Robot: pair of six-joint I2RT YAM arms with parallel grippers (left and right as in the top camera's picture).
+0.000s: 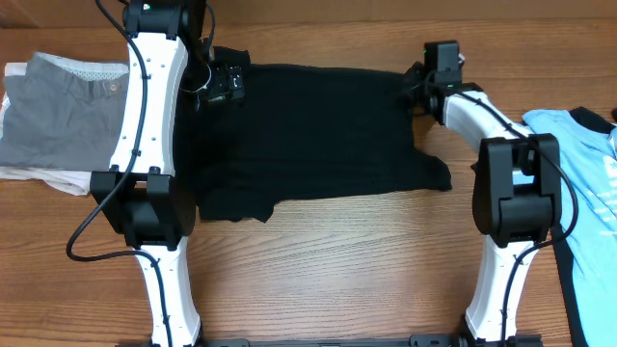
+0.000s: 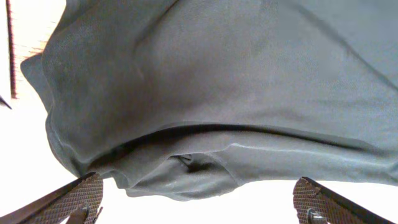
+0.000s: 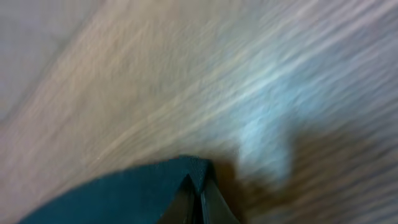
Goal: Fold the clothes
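**Q:** How many garments are on the table (image 1: 337, 270)?

**A:** Three groups. One black shirt (image 1: 318, 135) is in the middle. One light blue shirt (image 1: 588, 178) with black trim is at the right edge. At the left, one grey garment (image 1: 58, 120) lies on a white cloth (image 1: 39, 176).

**Q:** Which way does the black shirt lie?

**A:** It is spread flat, with its long axis running left to right. A sleeve sticks out at the near right corner. I cannot tell where the collar is.

**Q:** And the two grippers?

**A:** The left gripper (image 2: 196, 196) is at the shirt's far left corner, fingers wide apart over the cloth. The right gripper (image 3: 198, 196) is at the far right corner. Its fingers are together, pinching black fabric, though that view is blurred.
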